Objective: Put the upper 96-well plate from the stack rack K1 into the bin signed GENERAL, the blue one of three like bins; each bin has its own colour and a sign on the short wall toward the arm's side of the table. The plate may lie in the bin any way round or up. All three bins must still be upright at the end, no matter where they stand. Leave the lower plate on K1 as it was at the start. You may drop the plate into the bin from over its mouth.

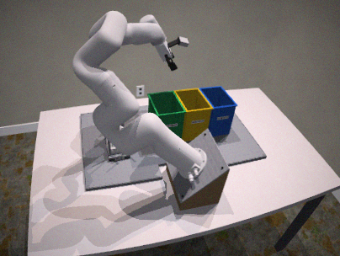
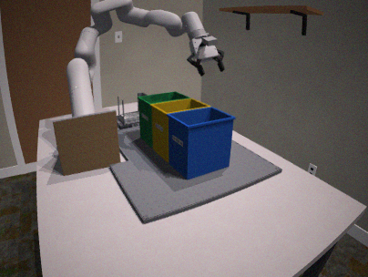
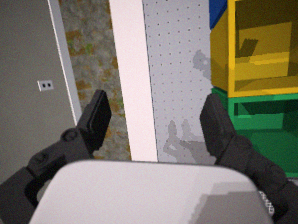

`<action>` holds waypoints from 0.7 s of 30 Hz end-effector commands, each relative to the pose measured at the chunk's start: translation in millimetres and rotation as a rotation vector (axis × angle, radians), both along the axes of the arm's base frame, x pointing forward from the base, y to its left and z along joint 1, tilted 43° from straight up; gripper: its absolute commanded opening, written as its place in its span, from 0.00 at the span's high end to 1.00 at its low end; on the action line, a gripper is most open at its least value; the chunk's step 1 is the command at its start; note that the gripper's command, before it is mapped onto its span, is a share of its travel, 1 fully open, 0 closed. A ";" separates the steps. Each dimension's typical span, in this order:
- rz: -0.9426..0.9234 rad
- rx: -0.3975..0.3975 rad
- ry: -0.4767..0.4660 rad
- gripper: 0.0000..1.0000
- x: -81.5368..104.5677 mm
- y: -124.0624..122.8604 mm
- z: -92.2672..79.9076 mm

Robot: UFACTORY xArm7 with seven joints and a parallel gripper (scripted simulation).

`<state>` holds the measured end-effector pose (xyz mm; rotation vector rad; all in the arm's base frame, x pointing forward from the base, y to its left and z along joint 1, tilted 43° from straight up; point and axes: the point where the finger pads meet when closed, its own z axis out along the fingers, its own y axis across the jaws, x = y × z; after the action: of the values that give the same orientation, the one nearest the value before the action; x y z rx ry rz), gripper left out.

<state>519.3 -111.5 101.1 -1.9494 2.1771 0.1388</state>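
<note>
Wrist view: my fingers are spread wide with nothing between them. Under them I see the mat, the table's pale edge and a strip of floor.
Gripper (image 2: 209, 64): hangs high, off the far side of the bin row, well above the rims and touching nothing.
Bins: green bin (image 2: 157, 101), yellow bin (image 2: 175, 108) and blue bin (image 2: 202, 137) stand upright and side by side, walls touching or nearly so.
Task's thing: the upper plate should be on rack K1 (image 2: 120, 109), low behind the green bin and beside my base. The rack shows too small for me to tell its two plates apart.
Step in hand: reach the rack. I judge it best to pass well over the bin rims, come down straight over K1, and close on the top plate's edges only — the lower plate must not be nudged.
Risk: my elbow sweeping the green bin on the way down.
Surface: a grey perforated mat (image 2: 200, 189) on a white table (image 2: 137, 246), with my arm on a brown wedge block (image 2: 86, 142).
Room: grey walls, a wall socket (image 1: 140, 90), a wooden shelf (image 2: 269, 9) up high and mottled carpet (image 1: 13, 162).
</note>
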 end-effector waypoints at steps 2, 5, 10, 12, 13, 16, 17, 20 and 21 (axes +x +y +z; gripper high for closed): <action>0.100 0.036 -0.031 0.00 -7.8 11.1 14.6; 0.104 0.038 -0.032 0.00 -11.8 17.9 21.4; 0.201 0.070 -0.062 0.00 -20.2 31.0 34.1; 0.201 0.070 -0.062 0.00 -22.5 34.6 37.7; 0.201 0.070 -0.062 0.00 -22.5 34.6 37.7; 0.232 0.079 -0.072 0.00 -24.8 37.8 40.8; 0.262 0.089 -0.082 0.00 -27.0 41.1 43.9; 0.300 0.100 -0.095 0.00 -33.8 50.7 53.1; 0.300 0.100 -0.095 0.00 -34.1 51.2 53.5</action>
<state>490.7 -67.9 143.0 -2.1452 1.8268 0.1969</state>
